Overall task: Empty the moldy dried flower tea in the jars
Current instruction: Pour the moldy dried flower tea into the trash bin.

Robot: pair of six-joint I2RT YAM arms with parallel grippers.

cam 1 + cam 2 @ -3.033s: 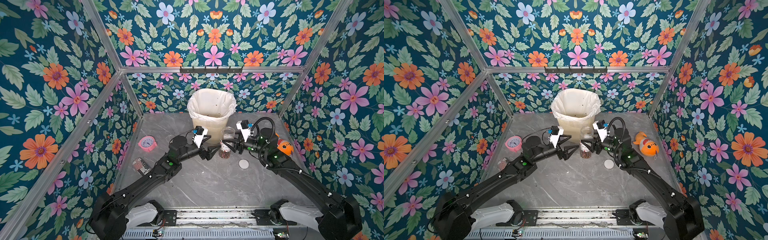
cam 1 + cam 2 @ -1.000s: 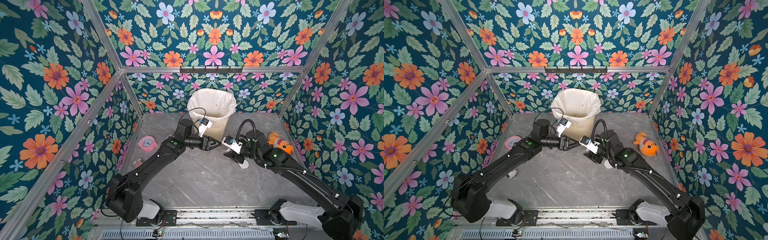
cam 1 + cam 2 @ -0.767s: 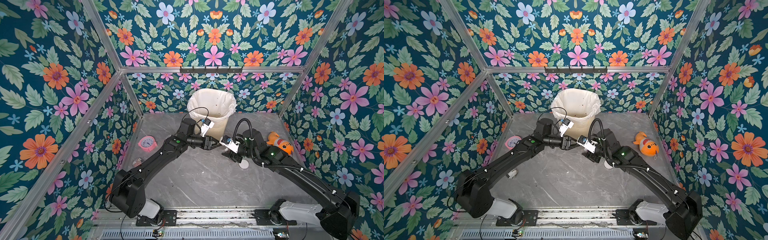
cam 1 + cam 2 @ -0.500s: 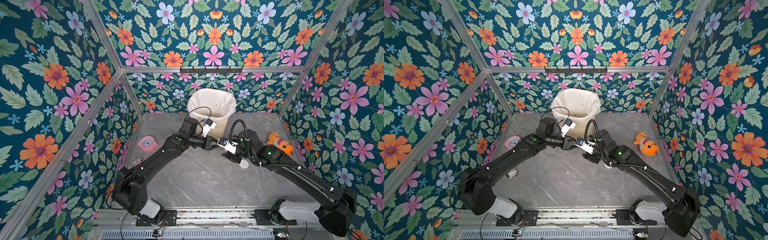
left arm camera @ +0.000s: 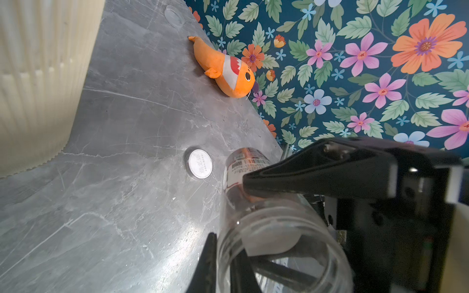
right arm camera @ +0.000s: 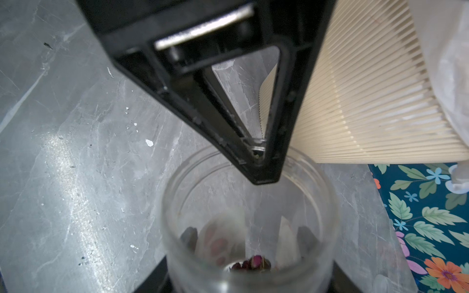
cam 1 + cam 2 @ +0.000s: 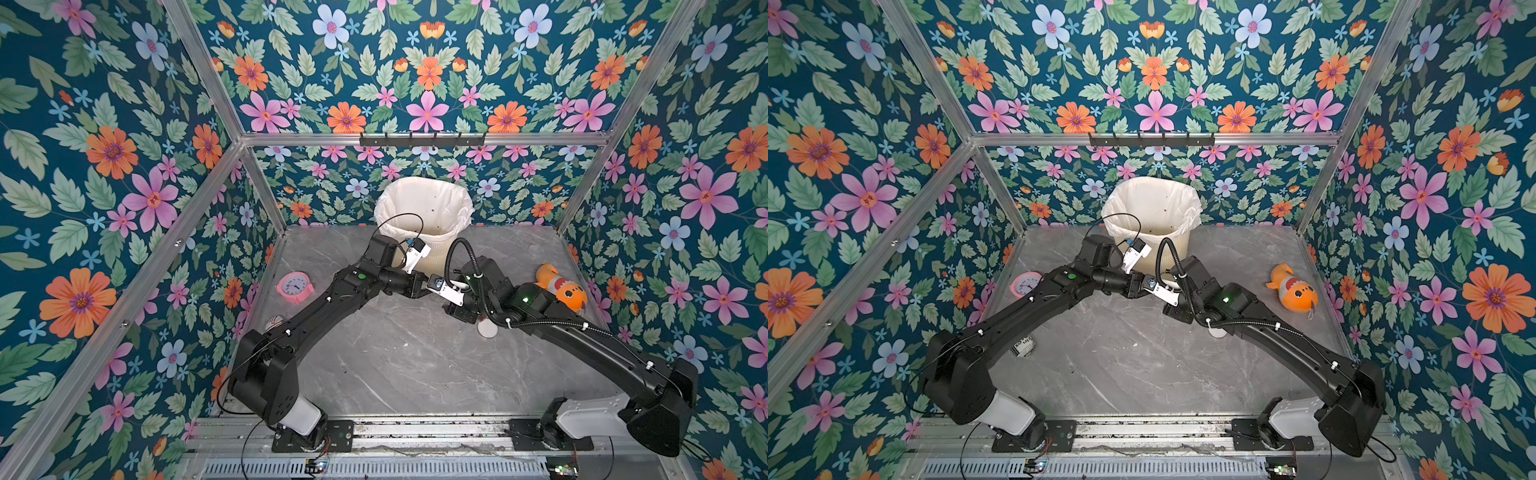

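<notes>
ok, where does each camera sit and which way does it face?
Both top views: high above the arm bases, looking down toward the bin at the back; left arm and right arm show whole.
Left wrist: low on the left arm, facing the toy; left hand pinches the jar rim.
Right wrist: on the right arm, looking into the jar; right hand grips it.
Shared: both wrist views show jar and bin.

A grey marble-patterned table (image 7: 395,365) carries a cream ribbed bin (image 7: 436,249), lined with a white bag (image 7: 424,199), at the middle of its back edge. A pink alarm clock (image 7: 294,286) and a black-and-white striped can (image 7: 1022,345) sit toward the left side. An orange plush fish (image 7: 561,286), a white lid (image 7: 487,328) and, farther back, a translucent lid (image 5: 174,15) lie toward the right.
</notes>
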